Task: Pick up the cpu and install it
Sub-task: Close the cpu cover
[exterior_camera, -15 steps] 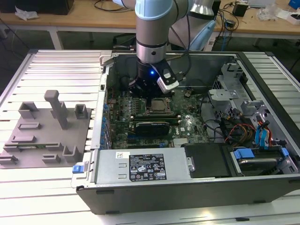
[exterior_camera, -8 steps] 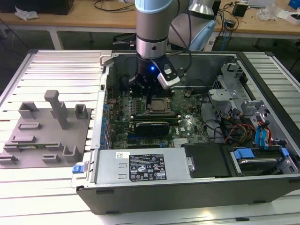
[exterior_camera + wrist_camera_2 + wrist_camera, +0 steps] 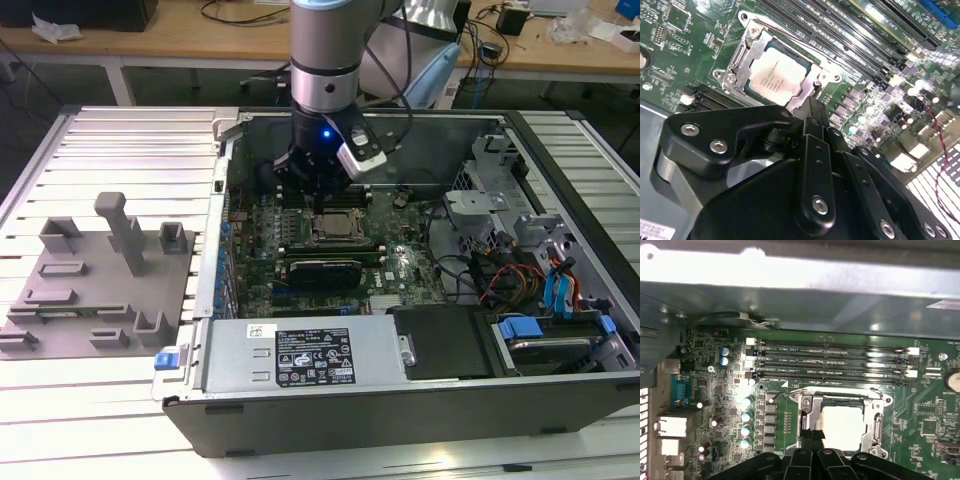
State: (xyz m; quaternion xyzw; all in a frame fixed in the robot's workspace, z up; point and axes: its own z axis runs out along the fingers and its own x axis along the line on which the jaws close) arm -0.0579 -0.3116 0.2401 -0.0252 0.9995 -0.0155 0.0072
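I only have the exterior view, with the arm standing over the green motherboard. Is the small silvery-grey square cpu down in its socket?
Observer: Yes. In the second wrist view the small flat square cpu with the silvery-grey top lies flat inside the metal socket frame.
Operator: Where is the gripper against it?
Observer: In the first wrist view the black gripper has its tip over one edge of the cpu. I cannot tell whether it touches.
Operator: Anything in the memory slots beside the socket?
Observer: In the first wrist view the four long black memory slots look empty.
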